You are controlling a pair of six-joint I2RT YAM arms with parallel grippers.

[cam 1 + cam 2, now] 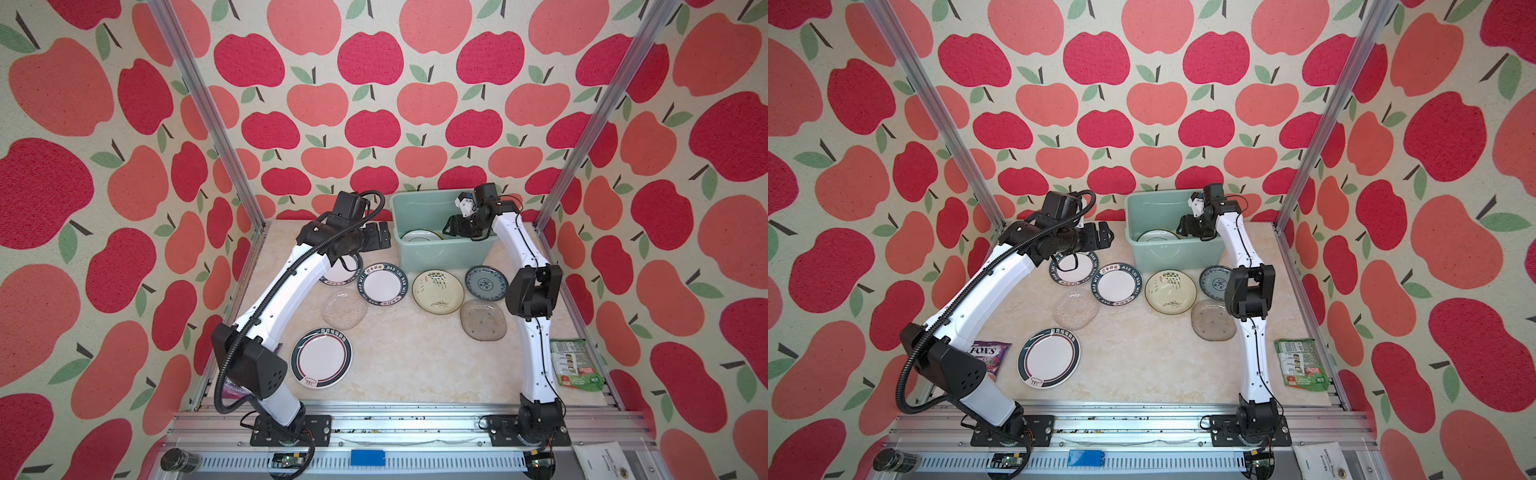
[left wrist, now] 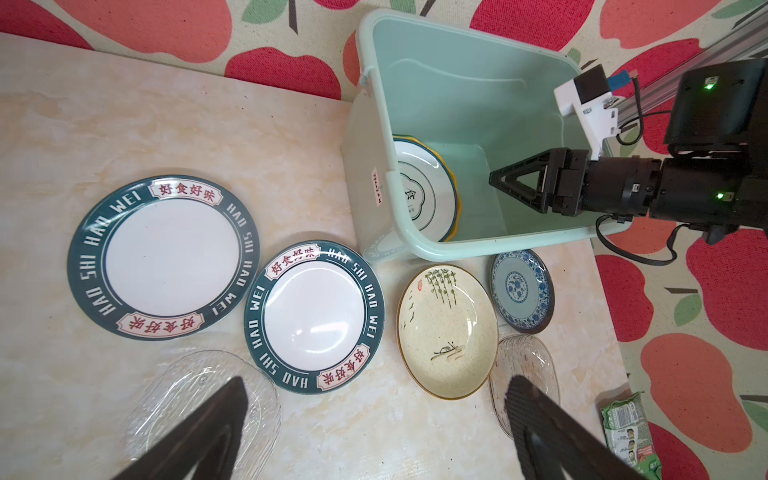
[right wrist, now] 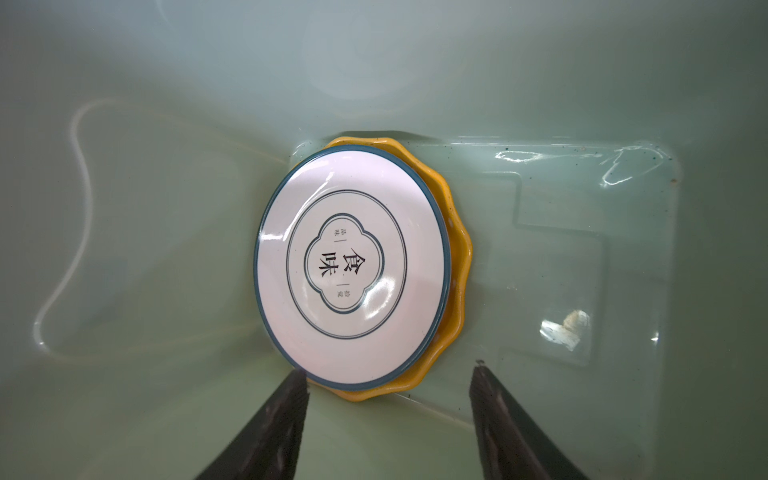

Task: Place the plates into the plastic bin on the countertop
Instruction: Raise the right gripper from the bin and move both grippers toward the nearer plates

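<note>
Two plates done: emblem plate [image 3: 353,270] atop yellow scalloped plate [image 3: 457,257] inside plastic bin [image 1: 436,255]. Right end effector [image 3: 388,371] in bin, jaws parted, empty. Left end effector [image 2: 377,380] beside bin, wide open, empty. Seven left on bench [image 1: 415,353] before bin: three dark-rimmed plates [image 1: 382,285], cream plate [image 1: 438,291], blue plate [image 1: 486,282], two glass plates [image 1: 483,320].

Apple-print wallpaper [image 1: 370,62] covers every wall behind the slanting aluminium posts [image 1: 611,108]. A green snack packet [image 1: 575,365] lies flat near the right-hand side, a purple Fox's sweet packet [image 1: 988,355] at the left. A blue block [image 1: 368,457] sits on the front rail.
</note>
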